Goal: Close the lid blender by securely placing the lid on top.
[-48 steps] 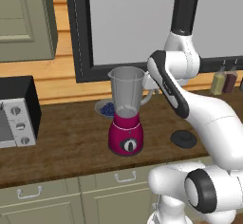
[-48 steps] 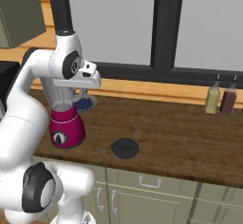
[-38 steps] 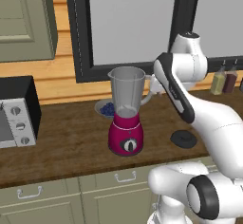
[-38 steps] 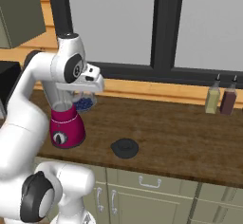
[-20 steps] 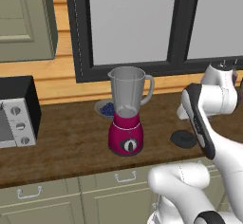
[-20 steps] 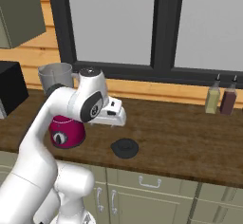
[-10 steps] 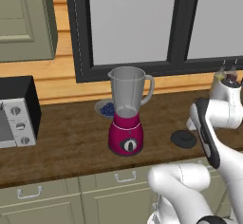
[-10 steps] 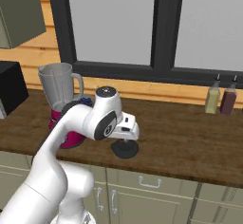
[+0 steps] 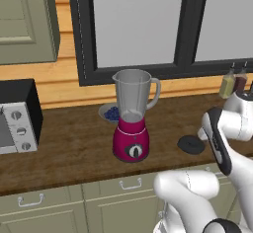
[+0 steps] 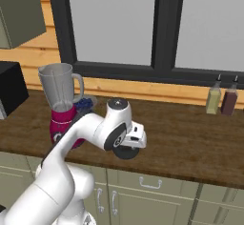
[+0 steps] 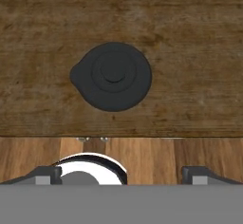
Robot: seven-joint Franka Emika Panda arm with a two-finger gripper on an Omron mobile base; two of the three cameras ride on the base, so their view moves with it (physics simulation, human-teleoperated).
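Note:
The lid (image 11: pixel 113 76), a flat round black disc with a raised centre, lies on the wooden counter (image 11: pixel 190 38) straight below my hand. My gripper (image 11: pixel 121 174) is open, its two dark fingertips (image 11: pixel 45 173) standing far apart above the lid with nothing between them. In the left base view the lid (image 9: pixel 190 144) rests to the right of the blender (image 9: pixel 131 123), a clear greyish jar with a side handle on a magenta base, its mouth uncovered. In the right base view my hand covers only the back part of the lid (image 10: pixel 125 153), with the blender (image 10: pixel 61 106) to its left.
A bowl with blue contents (image 9: pixel 110 112) sits right behind the blender. A silver toaster oven (image 9: pixel 15 121) stands at the counter's left end. Two bottles (image 10: pixel 213 100) stand at the back right by the window. The counter's front edge (image 9: pixel 99 175) runs close to the lid.
The arm has swung from beside the blender jar over to the right and down, so the hand now hangs over the lid. The jaws have stayed wide apart.

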